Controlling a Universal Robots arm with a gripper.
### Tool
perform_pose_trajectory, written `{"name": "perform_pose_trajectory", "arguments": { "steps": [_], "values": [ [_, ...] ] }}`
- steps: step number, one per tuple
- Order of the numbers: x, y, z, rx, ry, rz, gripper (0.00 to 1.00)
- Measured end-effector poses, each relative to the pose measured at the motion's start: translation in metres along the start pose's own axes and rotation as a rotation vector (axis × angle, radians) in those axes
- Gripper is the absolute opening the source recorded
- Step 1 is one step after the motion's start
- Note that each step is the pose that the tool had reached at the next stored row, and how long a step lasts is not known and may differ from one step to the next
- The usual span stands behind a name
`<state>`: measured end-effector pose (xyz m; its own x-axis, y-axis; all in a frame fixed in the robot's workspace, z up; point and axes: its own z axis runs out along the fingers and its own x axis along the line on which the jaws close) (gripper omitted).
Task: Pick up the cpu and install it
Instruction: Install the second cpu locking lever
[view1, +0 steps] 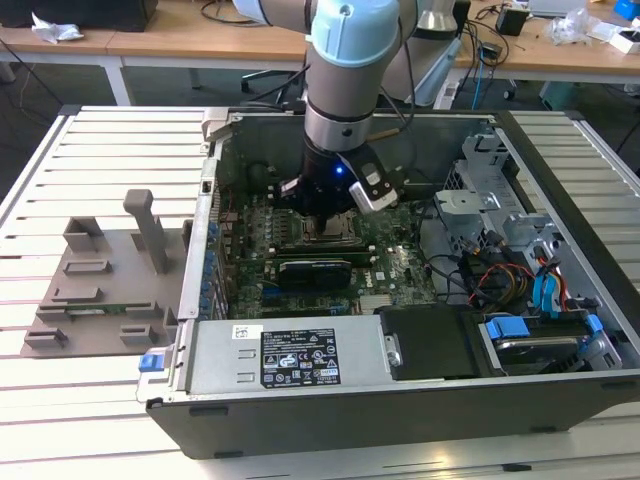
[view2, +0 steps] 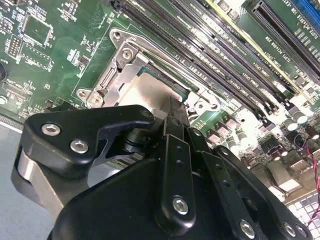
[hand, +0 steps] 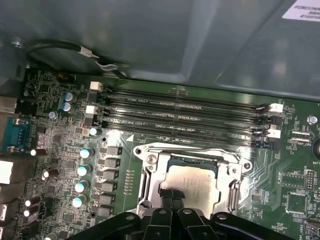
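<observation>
cpu lying flat in the metal socket frame on the motherboard, directly under the jaws | gripper tips together on cpu's top near its edge, jaws closed, nothing held | memory slots just beyond the frame | inside open computer case

Open computer case lying on a slatted white table. Green motherboard inside; long black expansion card seated across it. Metal socket frame beside four parallel memory slots. Row of teal-topped capacitors near the frame. Power supply with label along the near wall. Blue-tabbed drive bay toward the exterior view's right. Grey fixture block on the table, right beside the case. Wooden desks behind.
</observation>
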<state>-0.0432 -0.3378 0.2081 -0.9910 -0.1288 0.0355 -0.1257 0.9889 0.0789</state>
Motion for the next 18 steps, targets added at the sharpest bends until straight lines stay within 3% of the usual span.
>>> {"name": "perform_pose_trajectory", "arguments": {
  "steps": [6, 9, 14, 15, 18],
  "values": [
    [-0.0076, 0.0021, -0.0009, 0.0169, 0.0075, 0.001, 0.11],
    [-0.0128, 0.0052, -0.0019, 0.0310, 0.0139, 0.002, 0.11],
    [-0.0135, 0.0096, -0.0145, 0.0487, 0.0162, 0.003, 0.11],
    [-0.0134, 0.0111, -0.0216, 0.0539, 0.0168, 0.003, 0.11],
    [-0.0131, 0.0124, -0.0297, 0.0607, 0.0177, 0.004, 0.11]
  ]
}}
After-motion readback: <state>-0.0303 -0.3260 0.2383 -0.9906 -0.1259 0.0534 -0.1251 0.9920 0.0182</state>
